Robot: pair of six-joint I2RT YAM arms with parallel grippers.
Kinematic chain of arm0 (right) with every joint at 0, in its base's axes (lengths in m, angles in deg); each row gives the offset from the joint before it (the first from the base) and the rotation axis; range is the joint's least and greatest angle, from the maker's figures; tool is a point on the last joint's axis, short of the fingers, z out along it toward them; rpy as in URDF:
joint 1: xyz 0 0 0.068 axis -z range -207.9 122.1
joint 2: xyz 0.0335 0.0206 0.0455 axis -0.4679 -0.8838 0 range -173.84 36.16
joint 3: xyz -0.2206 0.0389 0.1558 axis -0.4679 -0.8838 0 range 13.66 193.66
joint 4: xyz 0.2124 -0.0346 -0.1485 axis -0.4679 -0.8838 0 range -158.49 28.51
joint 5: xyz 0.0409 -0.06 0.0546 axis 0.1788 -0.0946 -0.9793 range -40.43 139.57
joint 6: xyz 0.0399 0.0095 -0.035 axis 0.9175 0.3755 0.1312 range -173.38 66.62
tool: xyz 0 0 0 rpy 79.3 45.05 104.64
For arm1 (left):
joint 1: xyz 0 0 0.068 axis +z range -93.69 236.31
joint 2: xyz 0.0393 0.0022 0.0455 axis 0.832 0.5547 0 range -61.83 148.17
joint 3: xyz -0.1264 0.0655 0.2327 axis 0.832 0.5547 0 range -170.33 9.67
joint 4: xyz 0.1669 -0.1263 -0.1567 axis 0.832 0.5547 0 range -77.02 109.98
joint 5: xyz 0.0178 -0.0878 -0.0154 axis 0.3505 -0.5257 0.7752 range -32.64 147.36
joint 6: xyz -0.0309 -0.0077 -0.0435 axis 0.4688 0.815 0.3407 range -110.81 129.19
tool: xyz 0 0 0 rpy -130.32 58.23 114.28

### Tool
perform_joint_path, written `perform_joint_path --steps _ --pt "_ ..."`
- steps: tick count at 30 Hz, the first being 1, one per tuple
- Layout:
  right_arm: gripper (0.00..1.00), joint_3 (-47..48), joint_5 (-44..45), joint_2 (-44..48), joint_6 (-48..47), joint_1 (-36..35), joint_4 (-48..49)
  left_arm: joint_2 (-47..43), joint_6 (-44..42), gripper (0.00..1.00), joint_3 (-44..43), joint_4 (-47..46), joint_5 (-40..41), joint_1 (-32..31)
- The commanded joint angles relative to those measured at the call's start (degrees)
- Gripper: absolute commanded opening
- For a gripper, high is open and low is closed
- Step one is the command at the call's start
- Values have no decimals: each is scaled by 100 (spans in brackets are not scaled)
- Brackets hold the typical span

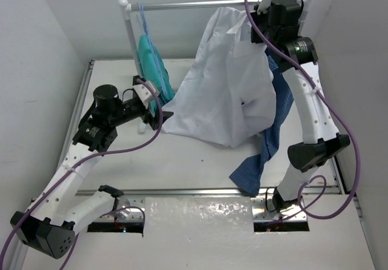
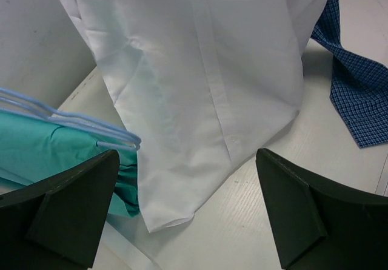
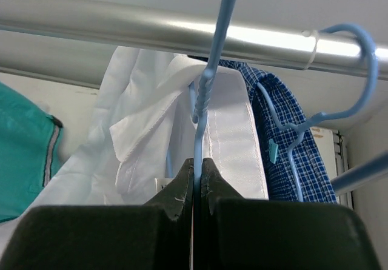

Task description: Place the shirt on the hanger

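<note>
Robotics lab booth: plain white walls (image 1: 36, 45), left arm (image 1: 66, 176) and right arm (image 1: 309, 106) on white table (image 1: 200, 164), garment rail (image 1: 182, 5).

- A silver metal rail (image 1: 182, 5) spans the far side of the white table (image 1: 182, 167)
- A teal-green garment (image 1: 154, 64) hangs from the rail's left end, with thin pale-blue wire loops (image 2: 73, 118) lying along its top edge
- A dark blue checked shirt (image 1: 276, 124) hangs near the rail's right end, its lower part trailing onto the table below the rail
- A blue hook (image 3: 364, 51) curls over the rail above the checked shirt
</note>
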Motion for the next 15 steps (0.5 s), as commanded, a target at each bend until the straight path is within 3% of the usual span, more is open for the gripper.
perform_joint_path --steps 1,15 --pt "0 178 523 -235 -51 61 403 -120 45 94 2 -221 36 -17" --pt "0 -674 198 -157 -51 96 447 -287 -26 94 248 -169 27 -17"
